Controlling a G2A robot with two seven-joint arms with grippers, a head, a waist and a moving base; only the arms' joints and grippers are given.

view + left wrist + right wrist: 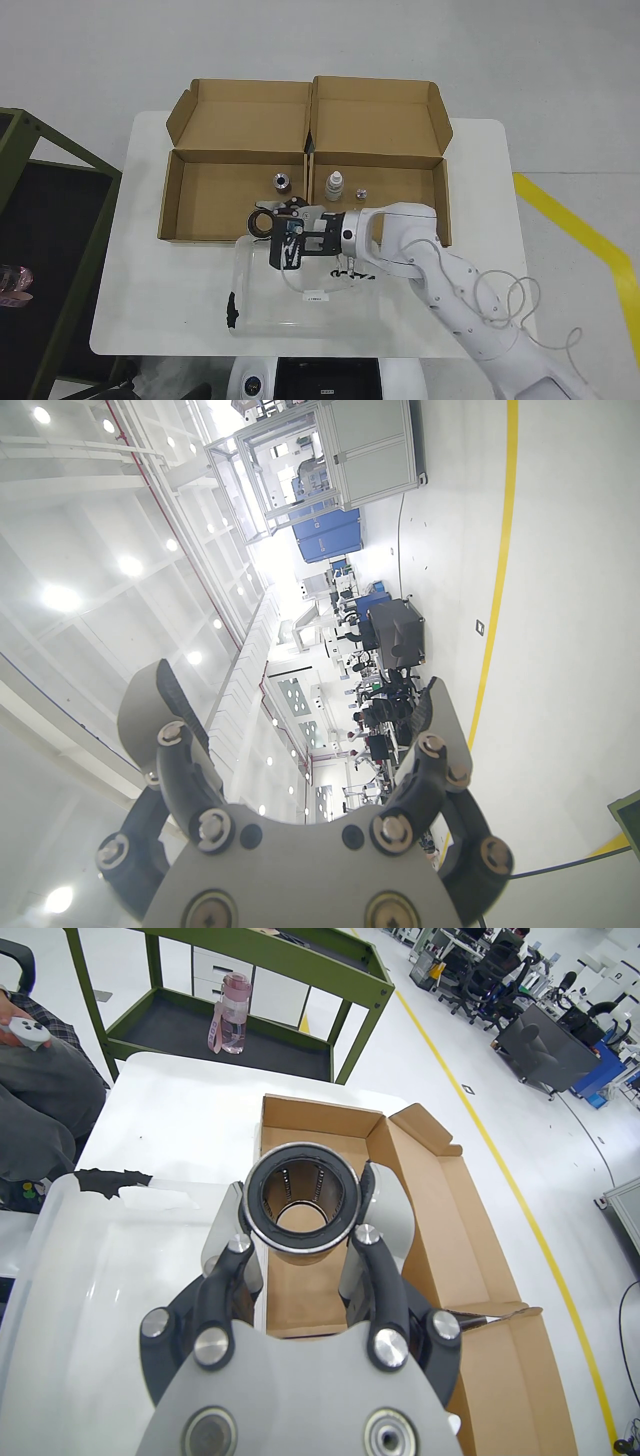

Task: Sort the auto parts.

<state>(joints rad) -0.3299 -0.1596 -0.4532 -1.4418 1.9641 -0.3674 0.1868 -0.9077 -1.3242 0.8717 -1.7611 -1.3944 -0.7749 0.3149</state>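
Pinching a silver metal bearing sleeve with black end rings in the right hand, bore facing back toward the wrist, high above the near wall of the open brown cardboard box ahead. Carry forward past that wall, lower close to the bare floor beneath, then spread gently, probably to prevent rolling. Leave the left hand, spread and empty, well away.
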